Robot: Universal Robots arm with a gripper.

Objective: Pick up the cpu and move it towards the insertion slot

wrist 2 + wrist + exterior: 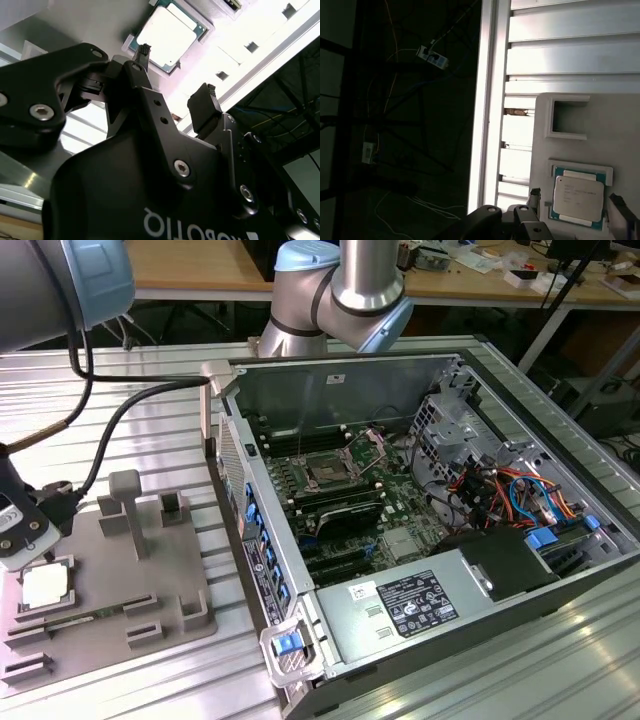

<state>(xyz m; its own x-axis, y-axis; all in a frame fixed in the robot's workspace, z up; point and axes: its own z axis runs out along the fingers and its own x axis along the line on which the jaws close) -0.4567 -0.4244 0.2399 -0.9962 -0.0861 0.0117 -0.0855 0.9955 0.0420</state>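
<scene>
The cpu (47, 585) is a small silvery-white square lying flat in a recess of the grey tray (120, 580), at the exterior view's left. My gripper (18, 536) hangs just above it at that view's left edge. In both wrist views the gripper (175, 75) (577, 201) is open with nothing in it, and its two black fingertips (142, 52) straddle the cpu (167, 32) (579, 198) from above. The insertion slot (328, 472) is a square socket with a dark centre and silver frame on the motherboard inside the open computer case, near the exterior view's middle.
The tray carries raised grey blocks (128, 508) and slotted holders. The open computer case (440, 570) has tall metal walls, a power supply (410, 602) at the front and bundled wires (500, 490). The slatted table edge (487, 100) runs close beside the tray.
</scene>
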